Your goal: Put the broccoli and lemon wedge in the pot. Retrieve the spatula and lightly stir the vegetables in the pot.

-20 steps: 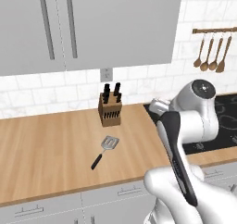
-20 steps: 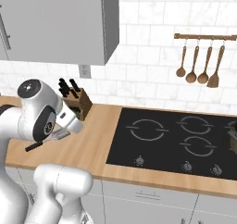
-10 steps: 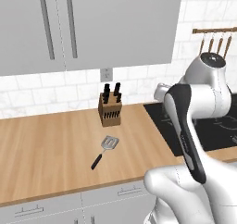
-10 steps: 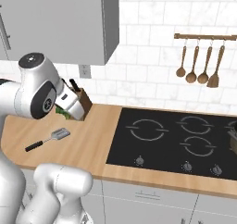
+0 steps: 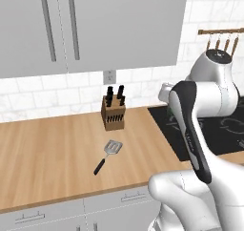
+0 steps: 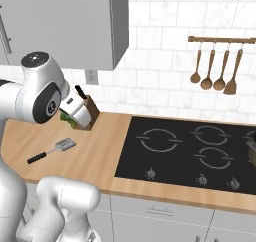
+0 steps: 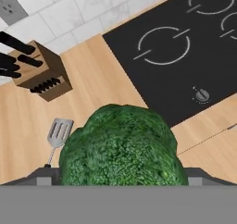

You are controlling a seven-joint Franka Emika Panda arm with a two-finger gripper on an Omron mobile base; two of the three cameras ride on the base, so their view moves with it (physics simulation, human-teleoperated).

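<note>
Green, bumpy-crowned broccoli floret (image 7: 121, 146) is held in the two-finger gripper (image 6: 71, 115). The jaws are spread wide around it and it's carried clear of the counter, so that counts as a grip, not an empty hand.

What's changed over the last second: the arm has been lifted up off the stretch of light wooden countertop (image 5: 47, 149) and is still over the wood. In the right base view, the slotted metal spatula with the slim black handle (image 6: 52, 150) was partly covered by the arm a second ago and is now left in plain sight, flat on the wood just in front of the wooden knife block (image 5: 113, 114). The spatula itself hasn't been shifted.

For the task that reads as the first leg being underway: broccoli picked up, being lifted up, nothing dropped in yet. The lemon and the stirring are still to be done.

Hard-to-see stuff:
- The fingertips are buried behind the floret in the hand view, so exactly where it's pinched can't be made out.
- From the base cameras just a scrap of green is seen under the hand.
- A dark sliver (image 6: 251, 151) is cut off at the far right edge of the cooktop. It might be the pot, but it can't be called from this.
</note>
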